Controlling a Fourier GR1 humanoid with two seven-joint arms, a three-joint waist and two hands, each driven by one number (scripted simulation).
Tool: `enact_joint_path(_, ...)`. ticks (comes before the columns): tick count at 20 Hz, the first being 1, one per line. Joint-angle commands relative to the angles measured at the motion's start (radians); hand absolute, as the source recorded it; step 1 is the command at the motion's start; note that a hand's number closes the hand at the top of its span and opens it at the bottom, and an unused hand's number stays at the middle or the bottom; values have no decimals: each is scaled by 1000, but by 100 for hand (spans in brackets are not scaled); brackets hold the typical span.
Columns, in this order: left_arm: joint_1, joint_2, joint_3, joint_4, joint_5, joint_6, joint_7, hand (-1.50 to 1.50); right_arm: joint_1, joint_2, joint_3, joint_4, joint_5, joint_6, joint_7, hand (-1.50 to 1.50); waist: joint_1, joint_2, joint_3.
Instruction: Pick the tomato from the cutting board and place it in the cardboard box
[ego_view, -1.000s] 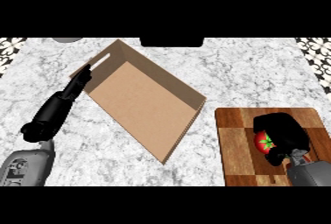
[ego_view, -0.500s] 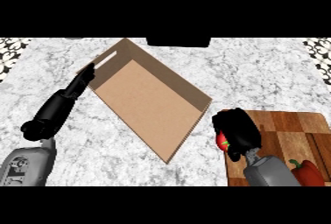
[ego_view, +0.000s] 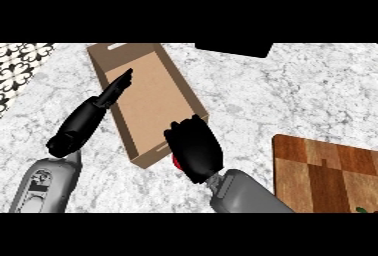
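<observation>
My right hand (ego_view: 195, 147) hovers over the near right corner of the cardboard box (ego_view: 148, 95), fingers curled round the red tomato (ego_view: 178, 161), of which only a small red sliver shows below the palm. The box is a long open brown tray lying at an angle on the marble counter. The wooden cutting board (ego_view: 325, 172) lies at the lower right, apart from the hand. My left hand (ego_view: 114, 91) rests with straight fingers over the box's left wall, holding nothing.
A dark object (ego_view: 235, 48) sits at the counter's far edge. A patterned black-and-white surface (ego_view: 22, 65) shows at the upper left. A bit of green (ego_view: 362, 210) peeks at the board's near right corner.
My right hand has carried the tomato left, off the cutting board to the box's near corner. The view has shifted, so the box and board appear displaced. The left hand keeps its pose.
</observation>
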Motion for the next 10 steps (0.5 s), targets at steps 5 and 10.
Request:
enact_joint_path(5, -40, -15, -16, 28, -10, 1, 11, 0, -272, 20, 75, 5, -99, -128, 312, 150, 12, -7, -2)
enact_joint_path(10, -58, -23, -5, 47, -14, 18, 29, 0, -386, 20, 7, 18, -147, -264, 559, 150, -15, -8, -2)
